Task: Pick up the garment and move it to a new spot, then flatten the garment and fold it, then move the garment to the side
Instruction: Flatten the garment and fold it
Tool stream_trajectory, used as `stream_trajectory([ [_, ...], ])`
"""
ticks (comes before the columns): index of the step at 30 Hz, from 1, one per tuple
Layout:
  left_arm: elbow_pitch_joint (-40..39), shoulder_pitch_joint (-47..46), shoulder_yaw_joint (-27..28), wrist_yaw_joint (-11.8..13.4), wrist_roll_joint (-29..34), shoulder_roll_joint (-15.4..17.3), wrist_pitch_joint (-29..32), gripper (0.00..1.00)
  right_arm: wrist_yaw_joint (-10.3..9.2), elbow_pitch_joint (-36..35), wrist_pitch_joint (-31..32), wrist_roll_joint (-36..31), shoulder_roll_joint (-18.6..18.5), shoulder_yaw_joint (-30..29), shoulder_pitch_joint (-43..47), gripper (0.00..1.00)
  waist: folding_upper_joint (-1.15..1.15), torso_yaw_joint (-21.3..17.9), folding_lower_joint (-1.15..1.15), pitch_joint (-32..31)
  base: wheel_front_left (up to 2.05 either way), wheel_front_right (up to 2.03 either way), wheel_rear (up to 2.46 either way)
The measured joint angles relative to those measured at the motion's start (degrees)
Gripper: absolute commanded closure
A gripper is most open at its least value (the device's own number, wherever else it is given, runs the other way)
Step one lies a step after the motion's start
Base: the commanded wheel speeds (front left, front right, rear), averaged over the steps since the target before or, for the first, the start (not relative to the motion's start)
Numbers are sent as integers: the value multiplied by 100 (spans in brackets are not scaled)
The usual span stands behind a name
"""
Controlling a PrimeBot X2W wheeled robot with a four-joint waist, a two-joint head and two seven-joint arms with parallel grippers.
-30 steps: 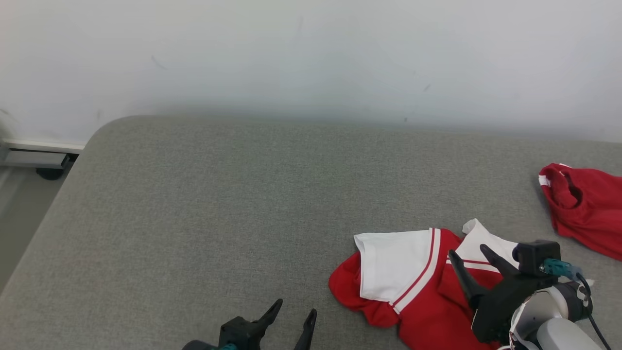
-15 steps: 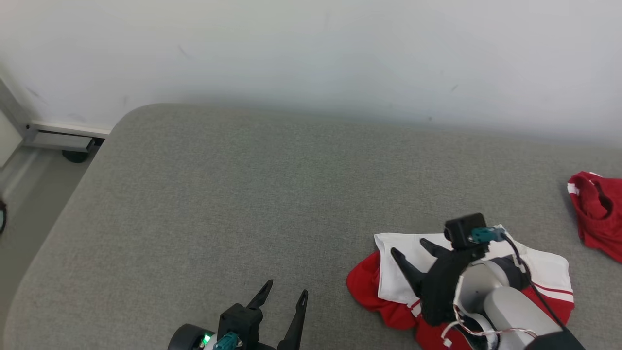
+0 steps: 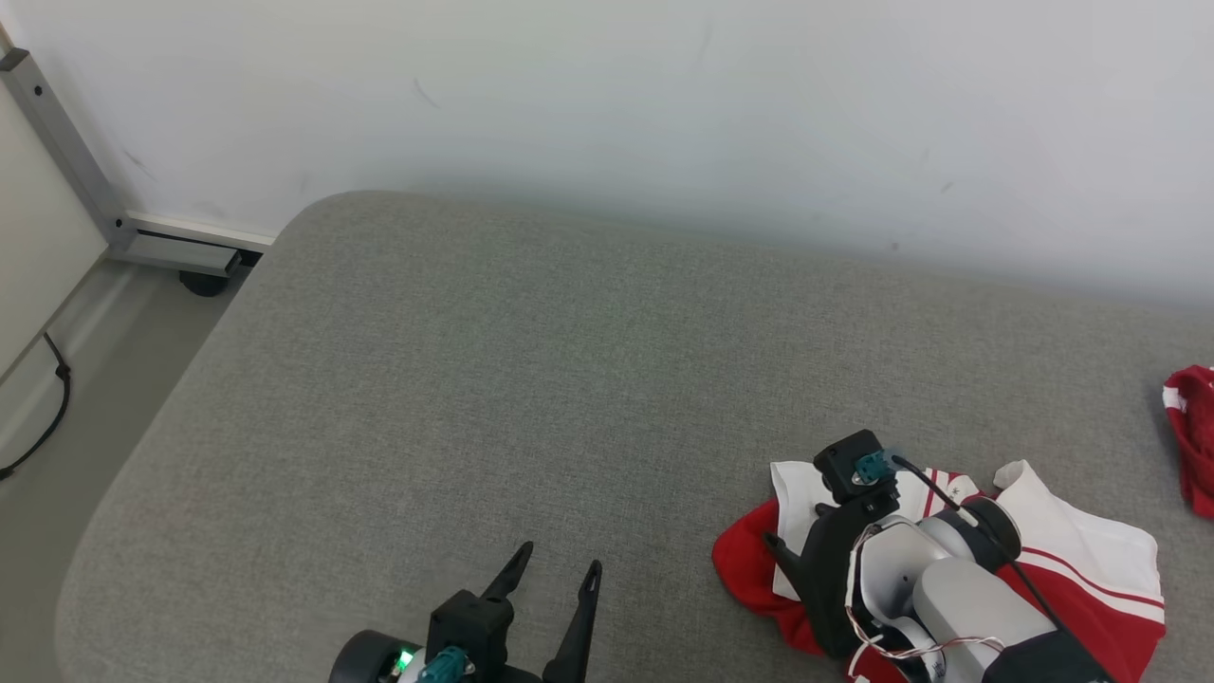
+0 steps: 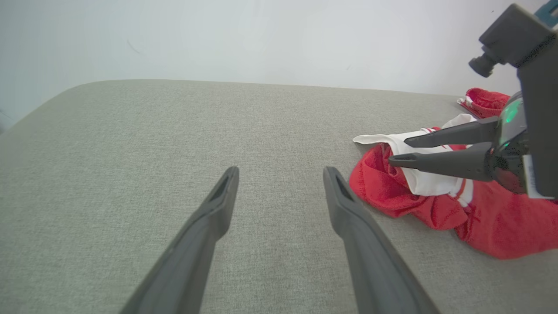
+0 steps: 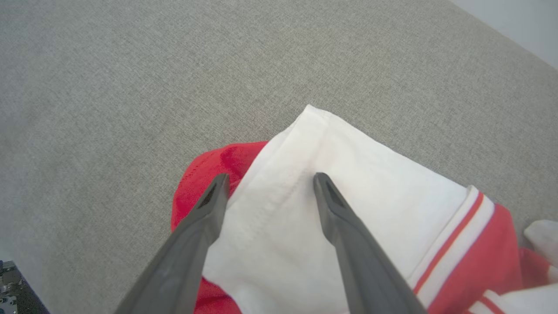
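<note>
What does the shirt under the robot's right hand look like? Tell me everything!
The shirt is soft red cloth with white sleeves edged in red-and-white stripes. It lies crumpled, not flat, on the grey cushion, near its front right. The open right gripper points at one white sleeve; whether it touches is unclear.

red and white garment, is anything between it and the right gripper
Nothing visible does. The open right gripper is poised right at the white panel of the red and white garment, with no other thing between them.

Two garments (image 3: 1072, 541) (image 3: 1193, 436), two tools (image 3: 560, 558) (image 3: 795, 526), one grey cushion (image 3: 531, 379), one floor cable (image 3: 64, 379).
</note>
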Motion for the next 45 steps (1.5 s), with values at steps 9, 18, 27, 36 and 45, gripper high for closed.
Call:
stream_trajectory([
  [9, 60, 70, 237, 51, -77, -2, -113, 0, 2, -34, -287, -49, 116, -48, -269, 100, 0, -63, 0, -37, 0, 0, 0],
  [18, 66, 159, 265, 53, -99, 1, -166, 0, 45, 1, -392, 25, 51, -146, -251, 51, 0, -426, 0, -54, 0, 0, 0],
  [27, 73, 97, -76, 57, -177, -5, -165, 0, 160, 388, 270, 186, 107, -27, -342, 0, 0, -326, 0, -40, 0, 0, 0],
  [36, 97, -18, -241, 80, -398, -4, -165, 0, 194, 764, 892, 134, 124, 199, -566, 17, 0, 8, 0, 5, 0, 0, 0],
  [45, 170, 8, 19, 102, -427, -3, -243, 0, 311, 673, 689, 93, 145, 201, -812, 100, 0, 46, 0, 42, 0, 0, 0],
])
